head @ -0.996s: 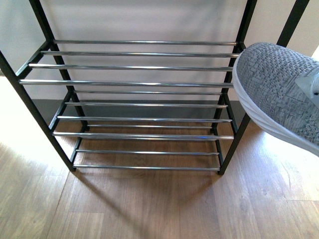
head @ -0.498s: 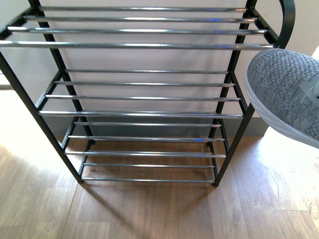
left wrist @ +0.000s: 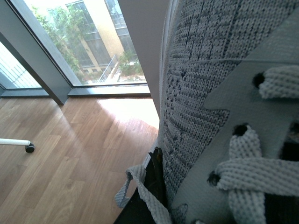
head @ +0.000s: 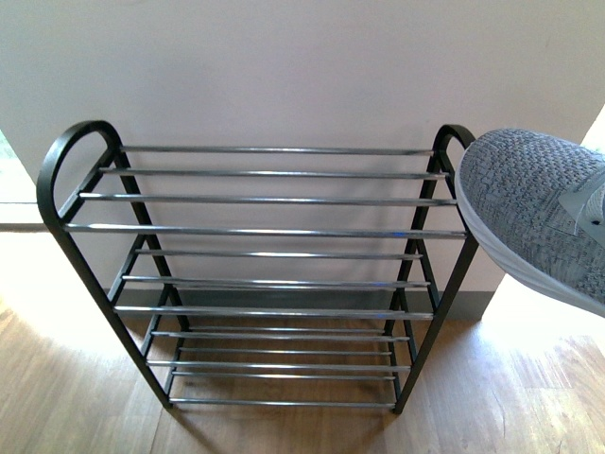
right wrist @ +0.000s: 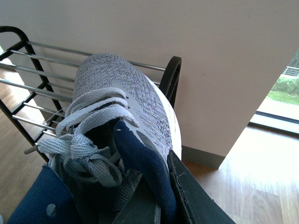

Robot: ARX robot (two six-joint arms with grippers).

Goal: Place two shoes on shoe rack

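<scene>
The shoe rack (head: 255, 230), a black frame with chrome rods, stands against the white wall with bare tiers. One grey sneaker (head: 534, 213) hangs at the right edge of the front view, its toe beside the rack's right arch at top-tier height. No arm shows there. In the right wrist view my right gripper (right wrist: 156, 189) is shut on this grey sneaker (right wrist: 121, 102) at its navy collar, toe towards the shoe rack (right wrist: 32, 84). My left gripper (left wrist: 161, 186) is shut on the other grey sneaker (left wrist: 210, 93), whose knit side and laces fill that view.
Wood floor (head: 76, 397) lies in front of the rack, with a dark baseboard (head: 473, 305) under the wall. The left wrist view shows a tall window (left wrist: 84, 42) and a small caster wheel (left wrist: 29, 148) on the floor.
The front view has pulled back and risen: the whole rack with its top arches now shows, smaller. The grey sneaker stays at the right edge, a little lower in the picture.
</scene>
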